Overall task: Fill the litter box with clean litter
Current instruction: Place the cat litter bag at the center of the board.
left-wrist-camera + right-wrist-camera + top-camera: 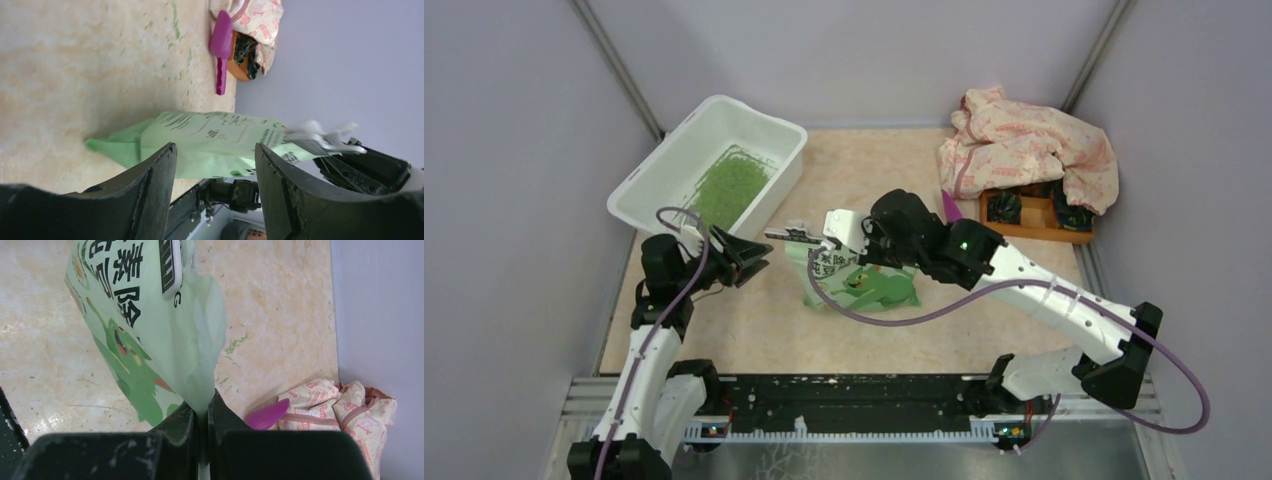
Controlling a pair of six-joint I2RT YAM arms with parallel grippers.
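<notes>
The white litter box (646, 190) stands at the far left with a patch of green clean litter (729, 188) on its floor. A light green printed bag (869, 285) stands on the table in the middle, its top closed with a white and black clip (792, 236). My right gripper (842, 248) is shut on an upper edge of the bag (130, 340); the fingers (220, 415) pinch the plastic flat. My left gripper (759, 262) is open and empty, just left of the clip, jaws pointing at the bag (210, 140), apart from it.
A purple scoop (951, 205) lies by an orange wooden tray (1034, 222) at the far right, next to a patterned cloth (1024, 150). Loose green granules are scattered on the tabletop (175, 30). Walls close in on both sides.
</notes>
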